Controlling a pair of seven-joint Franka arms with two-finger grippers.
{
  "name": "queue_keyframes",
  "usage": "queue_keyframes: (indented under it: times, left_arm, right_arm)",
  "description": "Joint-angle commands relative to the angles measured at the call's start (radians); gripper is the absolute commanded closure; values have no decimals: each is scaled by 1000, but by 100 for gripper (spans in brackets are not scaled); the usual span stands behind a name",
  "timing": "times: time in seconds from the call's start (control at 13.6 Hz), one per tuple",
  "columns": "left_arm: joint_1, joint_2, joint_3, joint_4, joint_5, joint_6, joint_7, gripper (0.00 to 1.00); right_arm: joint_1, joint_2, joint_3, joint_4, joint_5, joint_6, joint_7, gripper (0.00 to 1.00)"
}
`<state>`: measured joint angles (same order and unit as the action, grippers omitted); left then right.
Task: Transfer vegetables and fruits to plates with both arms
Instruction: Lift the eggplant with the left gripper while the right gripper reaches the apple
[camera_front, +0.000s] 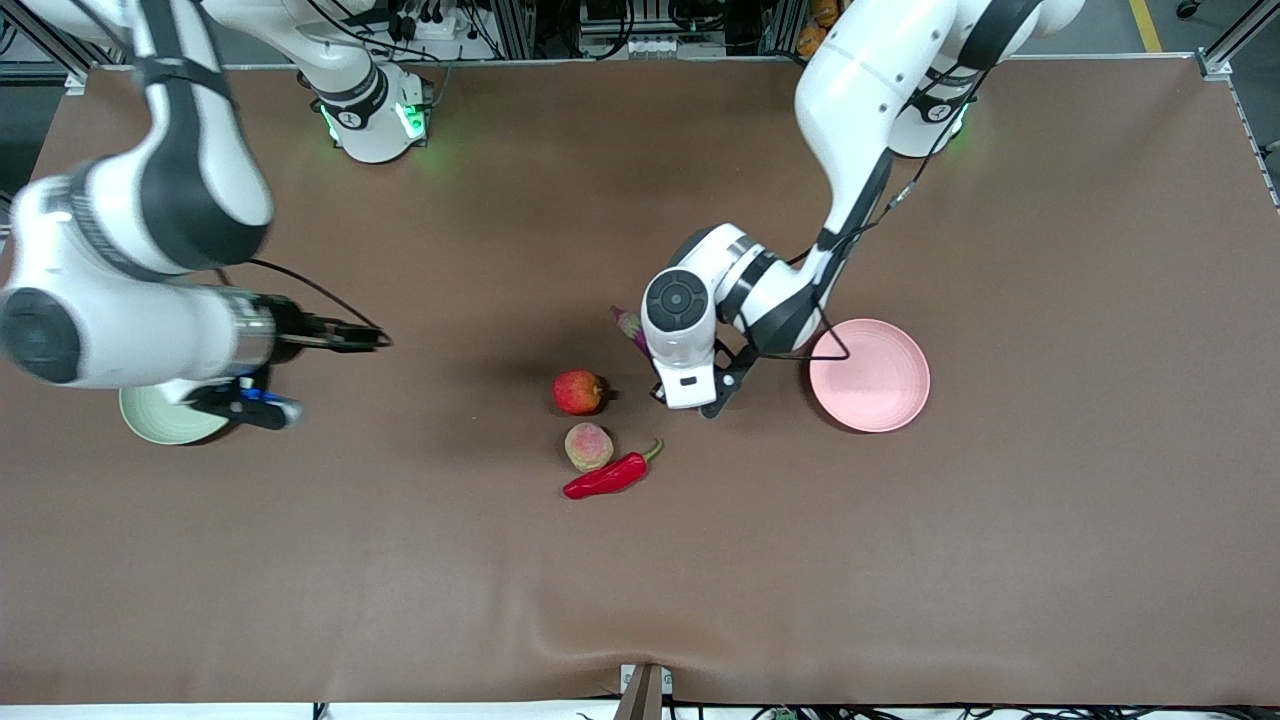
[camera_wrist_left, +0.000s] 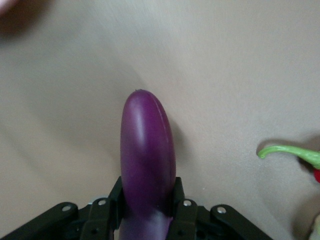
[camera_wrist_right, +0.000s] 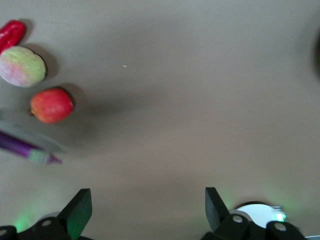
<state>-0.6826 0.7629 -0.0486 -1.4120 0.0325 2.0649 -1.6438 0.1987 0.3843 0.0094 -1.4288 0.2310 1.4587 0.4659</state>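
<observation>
The left gripper (camera_wrist_left: 148, 212) sits low over the middle of the table, its black fingers (camera_wrist_left: 111, 207) pressed against both flanks of the eggplant (camera_wrist_left: 147, 165), pinching it. The eggplant is long, slim and glossy purple, smooth-skinned with a rounded tip; in the front view only its purplish stem end (camera_front: 629, 325) shows past the arm's white wrist. Whether it has left the table cannot be told.

Just beside the left gripper, toward the right arm's end, lies the apple (camera_front: 579, 392), small, round and red. Nearer the front camera than it rests the peach (camera_front: 588, 446), fuzzy and yellowish-pink, and touching or just beside the peach lies the chili pepper (camera_front: 607, 477), shiny red, tapered, with a curled green stem (camera_wrist_left: 282, 150). The pink plate (camera_front: 870, 375), round, shallow and matte, lies near the left gripper toward the left arm's end of the table.

The right gripper (camera_wrist_right: 147, 207) hangs with its fingers (camera_wrist_right: 80, 210) spread wide and holding nothing, over bare brown table near the right arm's end. The green plate (camera_front: 165, 418), pale and matte, lies partly hidden under that arm. The table (camera_front: 640, 580) is covered in a dull brown, leather-like sheet with a slight ripple at the edge nearest the front camera.
</observation>
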Motion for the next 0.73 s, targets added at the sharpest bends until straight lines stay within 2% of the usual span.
queue_keyframes:
  times: [0.0,0.29,0.51,0.66]
  left_arm:
    - [49,-115,-8,-22,-28,-130,118,100]
    - [179,-237,-7,-36,-51,-327,341,100]
    - [294,-273,-2,-146,19,-319,540,97]
    - [360,-295,-5,-214,90,-243,664,96]
  right_arm:
    - [73,14,-6,-42,59,95,179,0]
    - [189,94,-6,-73,73,280,399,0]
    - [249,182,-6,-75,71,425,471,0]
    - [277,218,-6,-75,71,486,488,0]
